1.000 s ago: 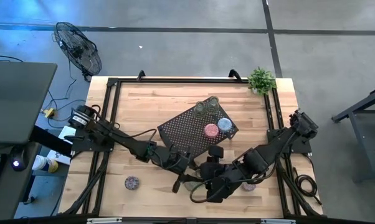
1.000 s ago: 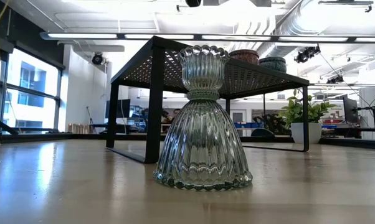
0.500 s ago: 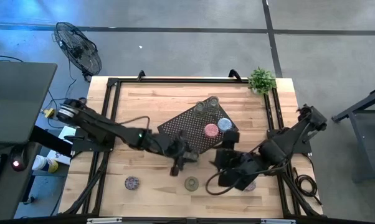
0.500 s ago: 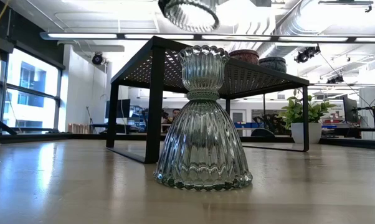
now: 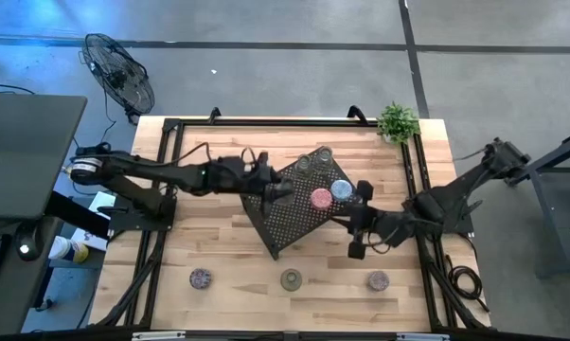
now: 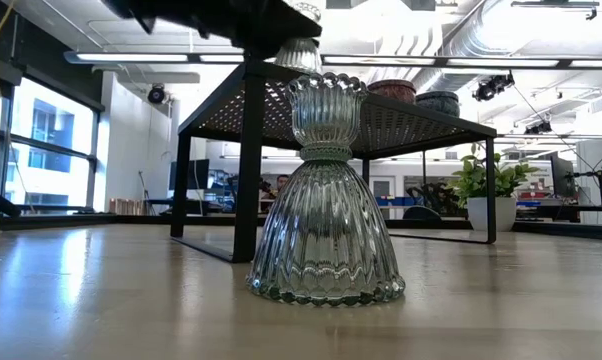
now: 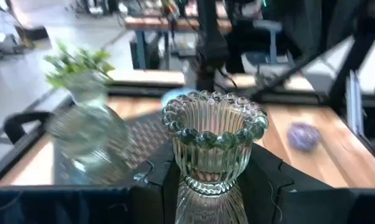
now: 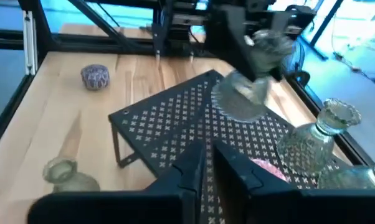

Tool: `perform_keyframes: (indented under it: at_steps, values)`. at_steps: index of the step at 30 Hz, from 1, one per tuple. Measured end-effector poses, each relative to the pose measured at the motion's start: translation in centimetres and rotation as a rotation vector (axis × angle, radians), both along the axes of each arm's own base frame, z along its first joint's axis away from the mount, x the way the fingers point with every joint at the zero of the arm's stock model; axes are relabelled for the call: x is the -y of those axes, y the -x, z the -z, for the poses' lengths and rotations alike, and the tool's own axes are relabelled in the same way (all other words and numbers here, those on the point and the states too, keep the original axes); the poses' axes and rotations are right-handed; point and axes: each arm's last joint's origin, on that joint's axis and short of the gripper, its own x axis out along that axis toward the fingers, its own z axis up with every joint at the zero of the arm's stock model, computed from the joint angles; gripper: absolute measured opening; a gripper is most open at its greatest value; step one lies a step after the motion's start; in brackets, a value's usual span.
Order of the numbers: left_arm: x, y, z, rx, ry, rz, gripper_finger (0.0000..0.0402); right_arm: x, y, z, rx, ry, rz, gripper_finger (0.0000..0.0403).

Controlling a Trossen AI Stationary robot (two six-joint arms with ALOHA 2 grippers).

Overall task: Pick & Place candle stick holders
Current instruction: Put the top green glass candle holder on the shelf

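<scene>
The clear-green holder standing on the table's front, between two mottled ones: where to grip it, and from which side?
Grip the holder at its narrow neck, just under the ribbed cup, probably coming down from above. It stands upright; the bell base flares wide, and the cup's rim should stop it slipping through. The left end effector holds another holder that way.

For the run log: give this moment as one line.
left gripper: shut on clear glass holder, over black mesh tray | right gripper: shut, empty, beside tray
</scene>
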Motion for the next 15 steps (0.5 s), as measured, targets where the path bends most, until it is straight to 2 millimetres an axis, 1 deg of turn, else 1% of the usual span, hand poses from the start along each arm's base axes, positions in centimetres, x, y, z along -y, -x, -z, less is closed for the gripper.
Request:
perform_keyframes:
  at_steps: [3, 5, 11, 15]
  values:
    - [-1.1, 0.1, 0.4, 0.018, -0.004, -0.004, 0.0117, 0.9, 0.1, 1.0, 0.034, -0.006, -0.026, 0.0015]
    - [-1.2, 0.3, 1.1, 0.012, -0.022, 0.003, 0.0117, 1.3, 0.2, 1.4, 0.049, -0.004, -0.039, 0.0004]
    - [-1.5, 1.2, 2.9, 0.078, -0.053, -0.009, 0.0117, 1.6, 0.2, 1.4, 0.062, 0.007, -0.064, 0.0010]
    - [-2.6, 1.7, 3.4, 0.119, -0.052, -0.042, 0.0117, 1.6, 0.1, 1.2, 0.067, 0.026, -0.078, 0.0002]
